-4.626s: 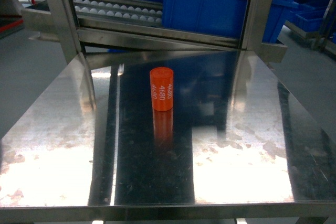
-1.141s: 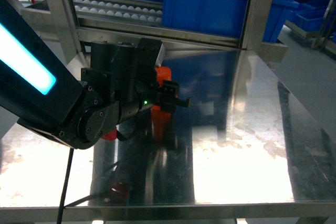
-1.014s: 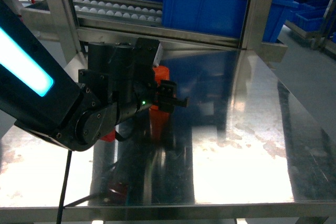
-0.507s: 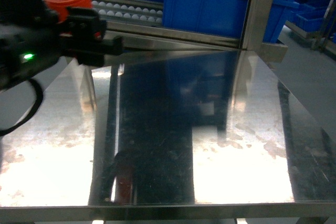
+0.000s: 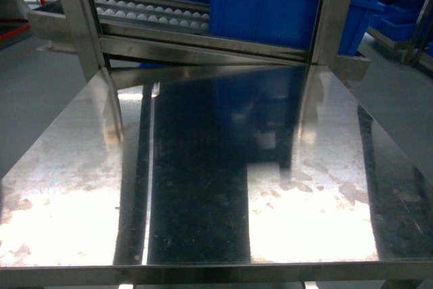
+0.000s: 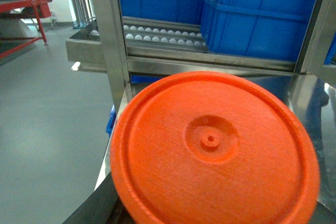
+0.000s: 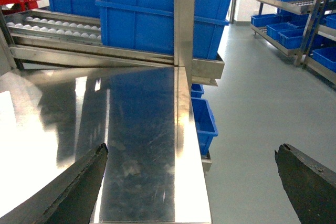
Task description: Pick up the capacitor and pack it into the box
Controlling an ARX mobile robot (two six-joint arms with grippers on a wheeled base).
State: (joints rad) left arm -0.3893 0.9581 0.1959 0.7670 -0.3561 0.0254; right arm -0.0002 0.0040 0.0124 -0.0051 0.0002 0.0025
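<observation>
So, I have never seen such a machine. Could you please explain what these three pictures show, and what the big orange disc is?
It is a wheeled robot with two arms, each ending in a grasping tool with a camera beside it. The head view looks forward over a shiny steel table; nothing lies on it, and neither arm shows there. Behind stand blue bins on a roller rack. The left wrist view is filled by the orange capacitor, seen end-on and very close, so the left tool seems to hold it, though its fingers are hardly visible. The right wrist view shows the right tool open and empty near the table edge. No packing box is visible.
</observation>
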